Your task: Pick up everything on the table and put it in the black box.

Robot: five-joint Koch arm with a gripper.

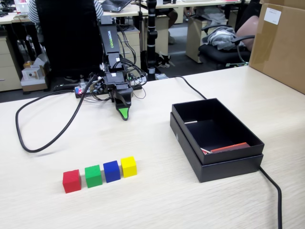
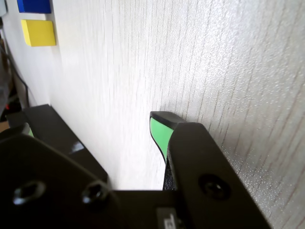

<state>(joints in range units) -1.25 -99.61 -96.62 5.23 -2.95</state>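
Note:
Four small cubes stand in a row at the front left of the table [image 1: 157, 200]: red [image 1: 72, 181], green [image 1: 93, 176], blue [image 1: 112, 171] and yellow [image 1: 128, 166]. The wrist view catches only the blue cube [image 2: 33, 5] and the yellow cube [image 2: 38, 32] at its top left. The black box [image 1: 190, 145] sits open-topped on the right. My gripper [image 1: 125, 112] points down at the table near the arm's base, well behind the cubes and left of the box. In the wrist view the gripper [image 2: 95, 118] is open, with bare table between its green-padded fingers [image 2: 159, 131].
A thick black cable [image 1: 47, 138] loops over the table's left, and another cable [image 1: 272, 188] runs off the front right past the box. A red-edged flat strip [image 1: 228, 147] lies inside the box. A big brown carton [image 1: 281, 43] stands at the back right.

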